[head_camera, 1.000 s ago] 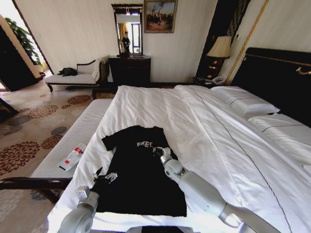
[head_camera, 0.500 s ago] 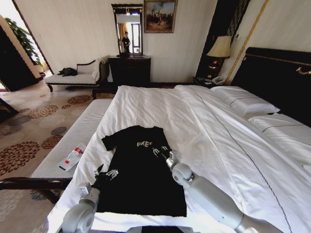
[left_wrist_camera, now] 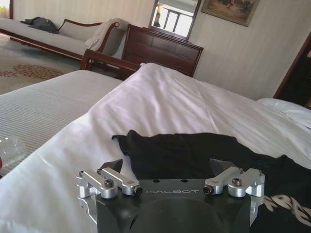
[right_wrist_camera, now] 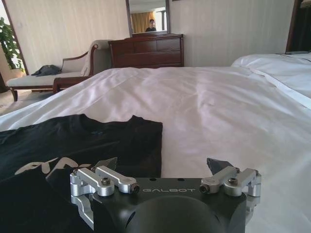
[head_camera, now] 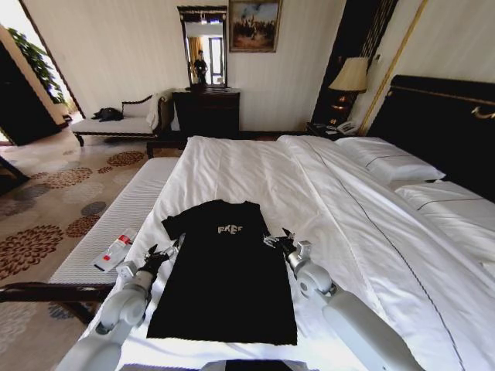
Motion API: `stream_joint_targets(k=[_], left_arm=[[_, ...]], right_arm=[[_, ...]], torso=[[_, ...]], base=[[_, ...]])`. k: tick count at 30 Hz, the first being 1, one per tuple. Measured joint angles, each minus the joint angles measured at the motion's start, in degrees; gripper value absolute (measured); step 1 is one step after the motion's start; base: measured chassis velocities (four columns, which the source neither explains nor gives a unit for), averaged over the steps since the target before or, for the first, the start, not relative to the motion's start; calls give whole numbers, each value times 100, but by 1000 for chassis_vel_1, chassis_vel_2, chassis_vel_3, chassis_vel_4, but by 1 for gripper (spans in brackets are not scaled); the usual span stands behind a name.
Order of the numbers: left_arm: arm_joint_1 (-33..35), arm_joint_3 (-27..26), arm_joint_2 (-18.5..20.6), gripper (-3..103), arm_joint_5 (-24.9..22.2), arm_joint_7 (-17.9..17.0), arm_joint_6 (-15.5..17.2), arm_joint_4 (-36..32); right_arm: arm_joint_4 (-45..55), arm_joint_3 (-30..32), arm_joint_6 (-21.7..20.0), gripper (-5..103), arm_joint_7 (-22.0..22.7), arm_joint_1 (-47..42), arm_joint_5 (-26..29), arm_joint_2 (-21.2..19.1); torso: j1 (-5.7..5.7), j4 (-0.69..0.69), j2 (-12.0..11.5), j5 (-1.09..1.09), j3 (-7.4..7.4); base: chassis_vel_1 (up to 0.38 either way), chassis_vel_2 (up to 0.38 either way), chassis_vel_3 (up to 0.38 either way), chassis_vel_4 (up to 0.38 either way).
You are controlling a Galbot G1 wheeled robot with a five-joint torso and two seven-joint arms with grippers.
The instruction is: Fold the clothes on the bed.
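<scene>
A black T-shirt [head_camera: 224,278] with pale chest lettering lies flat on the white bed [head_camera: 255,166], near its foot, collar toward the far side. My left gripper [head_camera: 164,253] is open at the shirt's left sleeve; in the left wrist view the left gripper [left_wrist_camera: 167,167] hovers low over the sleeve [left_wrist_camera: 170,148]. My right gripper [head_camera: 277,239] is open just off the shirt's right sleeve, over the sheet. In the right wrist view the right gripper [right_wrist_camera: 163,166] has one finger over the shirt [right_wrist_camera: 73,141] and the other over bare sheet [right_wrist_camera: 233,121]. Neither holds anything.
A light bench [head_camera: 116,224] runs along the bed's left side with a plastic bottle [head_camera: 114,251] on it. Pillows [head_camera: 387,164] and the dark headboard [head_camera: 441,124] are at the right. A dresser [head_camera: 206,112], chaise [head_camera: 116,122] and lamp [head_camera: 350,76] stand at the far wall.
My left gripper has moved up along the shirt's left edge to the sleeve. My right gripper has moved off the chest lettering to the right, beside the right sleeve.
</scene>
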Motion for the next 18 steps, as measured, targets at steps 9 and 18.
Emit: stream_joint_targets(k=[9,18], left_arm=[[-1250,279,167,100,-339,172,59,1313],[-1822,405,126,100,-307,368,79,2310]], right_arm=[[-9,33,2,100,83,-78,-74,-49],[-111,-50,3,100,110,36,-51,-94]], torso=[[1,-1,0,0,0],[1,0,0,-1,0]], base=[[0,0,0,0],[0,0,0,0]])
